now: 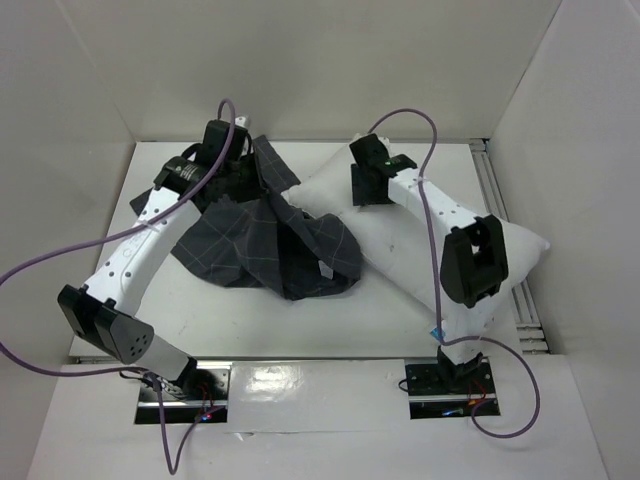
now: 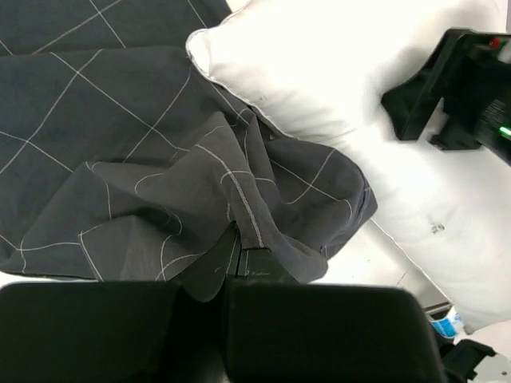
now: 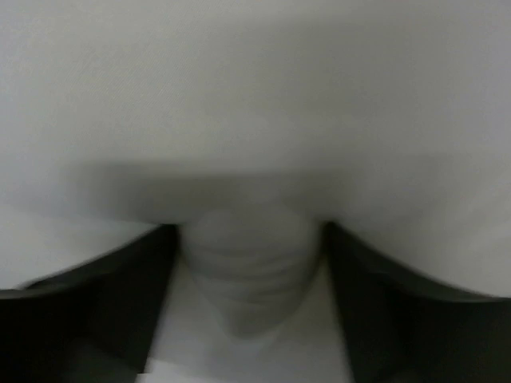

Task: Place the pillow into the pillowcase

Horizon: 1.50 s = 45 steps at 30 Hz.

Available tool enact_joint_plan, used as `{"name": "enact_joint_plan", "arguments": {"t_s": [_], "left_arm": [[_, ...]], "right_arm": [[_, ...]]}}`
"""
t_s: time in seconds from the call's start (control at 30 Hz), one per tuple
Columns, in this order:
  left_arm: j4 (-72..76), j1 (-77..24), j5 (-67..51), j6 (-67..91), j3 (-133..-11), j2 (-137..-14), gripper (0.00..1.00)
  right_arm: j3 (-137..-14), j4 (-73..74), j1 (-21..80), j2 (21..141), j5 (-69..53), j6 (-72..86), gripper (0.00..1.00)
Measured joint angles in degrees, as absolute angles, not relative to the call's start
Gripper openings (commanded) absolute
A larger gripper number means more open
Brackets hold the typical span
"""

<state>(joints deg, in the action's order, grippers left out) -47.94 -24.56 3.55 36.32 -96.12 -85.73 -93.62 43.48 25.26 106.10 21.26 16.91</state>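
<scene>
Toward far-left corner of tabletop [image 1: 330,320], pinching pillowcase [image 1: 260,240] fold in tightly closed left claw [image 2: 227,275]; toward far edge, pressing right claw [image 1: 368,186], spread wide, against pillow [image 1: 390,255] beside pillowcase.

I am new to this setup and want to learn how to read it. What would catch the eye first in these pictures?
The dark checked pillowcase lies crumpled left of centre, a fold pinched in the shut left gripper. The big white pillow lies slanted on the right, touching the pillowcase, and the open right gripper presses into its far end.
</scene>
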Motion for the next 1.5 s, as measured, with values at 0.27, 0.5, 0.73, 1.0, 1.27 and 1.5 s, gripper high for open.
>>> {"name": "enact_joint_plan", "arguments": {"t_s": [0.27,0.5,0.73,1.0,1.27,1.5], "left_arm": [[-50.5,-26.9,5.3,36.1,-99.7,-89.4,0.0],[-51.4,-27.3,6.4,35.9,-103.0,-93.4,0.0],[-51.9,-26.3,6.7,35.3,-108.3,-100.2,0.0],[-52.1,-19.1,2.9,34.3,-119.1,-112.5,0.0],[-52.6,-10.9,-2.9,34.3,-128.6,-117.9,0.0],[-51.6,-8.6,-7.9,34.8,-130.6,-118.7,0.0]], "right_arm": [[-93.8,39.6,21.3,105.1,18.2,17.1,0.0],[-87.5,39.0,14.7,84.2,9.8,16.5,0.0],[-80.6,37.3,14.4,64.7,-2.5,15.0,0.0],[-70.4,39.4,14.9,53.5,-19.8,11.2,0.0],[-66.0,41.6,16.0,54.5,-33.6,4.8,0.0],[-59.1,42.8,18.5,53.1,-35.2,1.9,0.0]]}}
